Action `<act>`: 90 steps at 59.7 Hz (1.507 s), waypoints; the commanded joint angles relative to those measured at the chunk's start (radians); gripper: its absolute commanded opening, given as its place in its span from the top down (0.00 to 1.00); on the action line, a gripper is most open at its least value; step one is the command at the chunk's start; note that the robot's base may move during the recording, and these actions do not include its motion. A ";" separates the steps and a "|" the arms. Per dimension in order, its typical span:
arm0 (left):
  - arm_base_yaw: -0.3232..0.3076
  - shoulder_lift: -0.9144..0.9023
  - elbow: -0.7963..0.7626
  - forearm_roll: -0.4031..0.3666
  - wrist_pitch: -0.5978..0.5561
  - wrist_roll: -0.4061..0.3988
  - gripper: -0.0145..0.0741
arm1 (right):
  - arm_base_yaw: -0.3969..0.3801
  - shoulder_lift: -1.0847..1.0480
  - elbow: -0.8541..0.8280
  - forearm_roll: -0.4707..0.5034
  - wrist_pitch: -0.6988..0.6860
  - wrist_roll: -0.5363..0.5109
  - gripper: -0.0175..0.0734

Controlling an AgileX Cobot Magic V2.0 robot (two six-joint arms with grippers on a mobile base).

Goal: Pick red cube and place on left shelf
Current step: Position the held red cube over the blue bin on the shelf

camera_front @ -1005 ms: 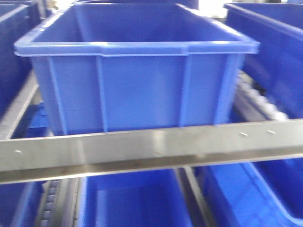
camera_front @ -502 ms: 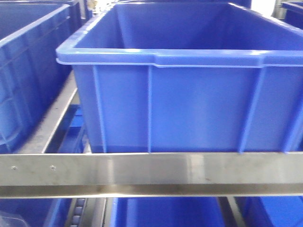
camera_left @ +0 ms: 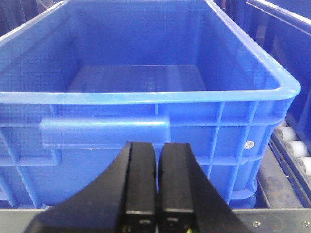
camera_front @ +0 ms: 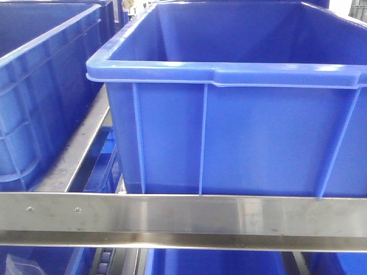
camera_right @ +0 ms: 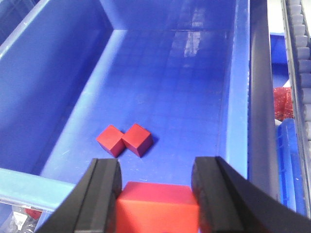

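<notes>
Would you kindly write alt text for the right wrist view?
The right gripper holds a red cube between its black fingers above a blue bin. Two more red cubes lie touching on the bin floor.

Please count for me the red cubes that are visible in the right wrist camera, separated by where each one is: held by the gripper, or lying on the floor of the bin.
Red cube held between the right gripper fingers: 1
Red cubes on the blue bin floor, touching each other: 2
Total: 3
</notes>
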 commanded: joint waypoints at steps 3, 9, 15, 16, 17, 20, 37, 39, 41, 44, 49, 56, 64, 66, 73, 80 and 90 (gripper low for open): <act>-0.004 -0.016 0.023 -0.003 -0.087 -0.001 0.72 | 0.000 0.000 -0.027 -0.006 -0.085 -0.002 0.75; -0.004 -0.016 0.023 -0.003 -0.087 -0.001 0.72 | 0.000 0.000 -0.027 -0.006 -0.085 -0.002 0.75; -0.004 -0.016 0.023 -0.009 -0.087 -0.001 0.72 | 0.000 0.000 -0.027 -0.006 -0.085 -0.002 0.75; -0.004 -0.016 0.023 -0.003 -0.087 -0.001 0.72 | 0.000 0.000 -0.027 -0.006 -0.085 -0.002 0.75; -0.004 -0.016 0.023 -0.003 -0.087 -0.001 0.72 | 0.000 0.000 -0.027 -0.006 -0.085 -0.002 0.75; -0.004 -0.016 0.023 -0.003 -0.087 -0.001 0.72 | 0.000 0.000 -0.027 -0.006 -0.085 -0.002 0.75; -0.004 -0.016 0.023 -0.003 -0.087 -0.001 0.72 | 0.000 0.000 -0.027 -0.006 -0.085 -0.002 0.75; -0.004 -0.016 0.023 -0.003 -0.087 -0.001 0.72 | 0.000 0.000 -0.027 -0.006 -0.085 -0.002 0.75; -0.004 -0.016 0.023 -0.003 -0.087 -0.001 0.72 | 0.000 0.000 -0.027 -0.006 -0.085 -0.002 0.75; -0.004 -0.016 0.023 -0.003 -0.087 -0.001 0.72 | 0.000 0.000 -0.027 -0.006 -0.085 -0.002 0.75; -0.004 -0.016 0.023 -0.003 -0.087 -0.001 0.72 | 0.000 0.000 -0.027 -0.006 -0.085 -0.002 0.75; -0.004 -0.016 0.023 -0.003 -0.087 -0.001 0.72 | 0.000 0.000 -0.027 -0.006 -0.086 -0.002 0.75; -0.004 -0.016 0.023 -0.003 -0.087 -0.001 0.72 | 0.000 0.000 -0.027 -0.006 -0.095 -0.002 0.75; -0.004 -0.016 0.023 -0.003 -0.087 -0.001 0.72 | 0.000 0.006 -0.027 -0.006 -0.113 -0.002 0.75; -0.004 -0.016 0.023 -0.003 -0.087 -0.001 0.72 | 0.000 0.067 -0.044 -0.006 -0.169 -0.002 0.75; -0.004 -0.016 0.023 -0.003 -0.087 -0.001 0.72 | 0.000 0.170 -0.097 -0.006 -0.197 -0.002 0.75; -0.004 -0.016 0.023 -0.003 -0.087 -0.001 0.72 | 0.000 0.381 -0.236 -0.006 -0.204 -0.002 0.75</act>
